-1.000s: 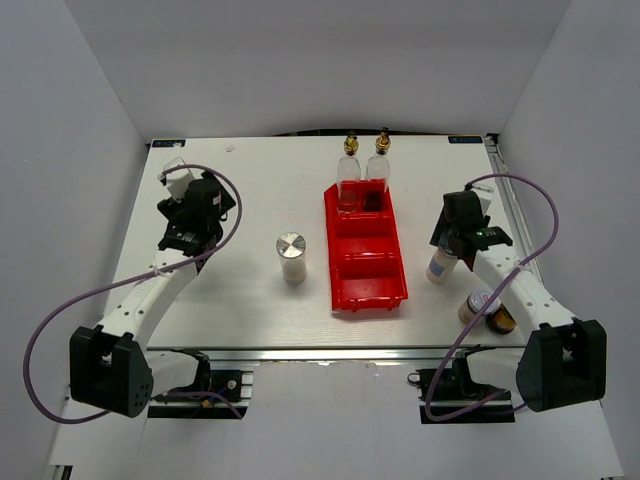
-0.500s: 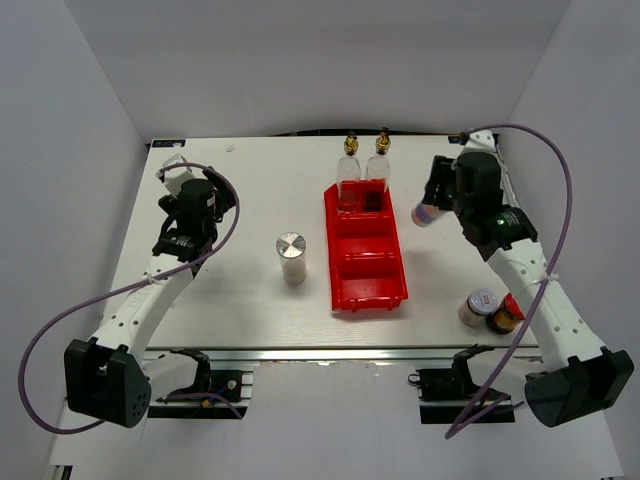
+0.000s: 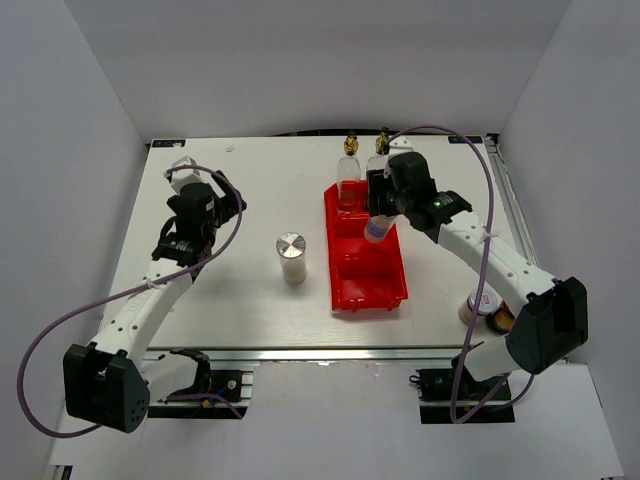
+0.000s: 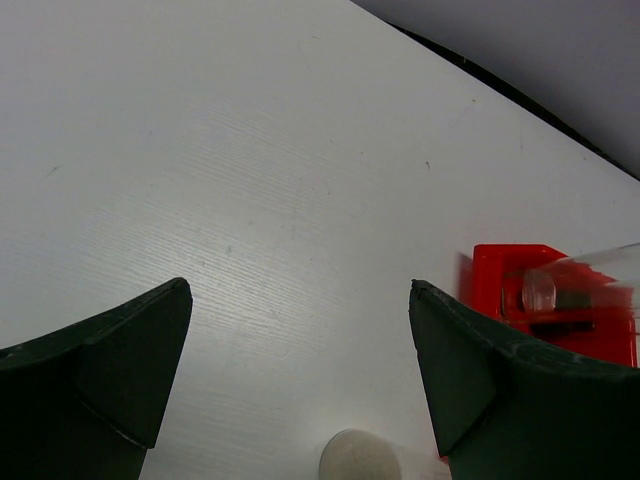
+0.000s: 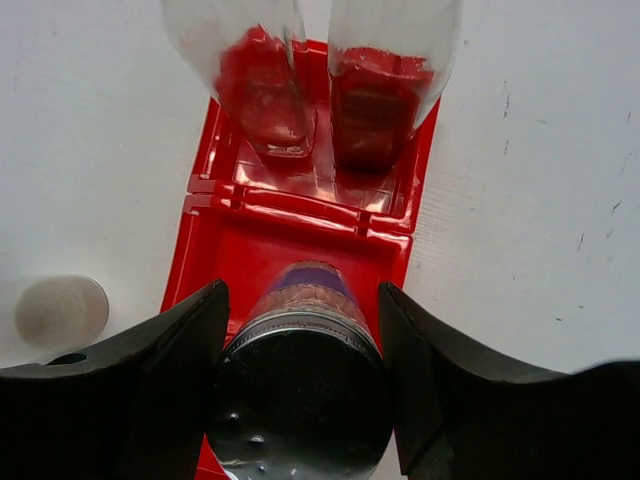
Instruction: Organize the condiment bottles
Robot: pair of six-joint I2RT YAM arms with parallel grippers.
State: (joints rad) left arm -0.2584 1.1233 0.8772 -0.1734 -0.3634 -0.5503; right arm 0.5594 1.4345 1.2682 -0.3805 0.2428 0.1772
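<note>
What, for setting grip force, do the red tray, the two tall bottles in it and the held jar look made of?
Red tray: probably moulded plastic, glossy, with highlights on its dividers. Tall bottles: clear glass or hard plastic, unclear which; the red shows through. Jar in the right end effector: shiny silver cap, likely metal; its body is mostly hidden.

No writing, number or sign can be read anywhere; the purple-banded label on the silver-capped bottle, at two o'clock from the middle of the table, is too blurred.
</note>
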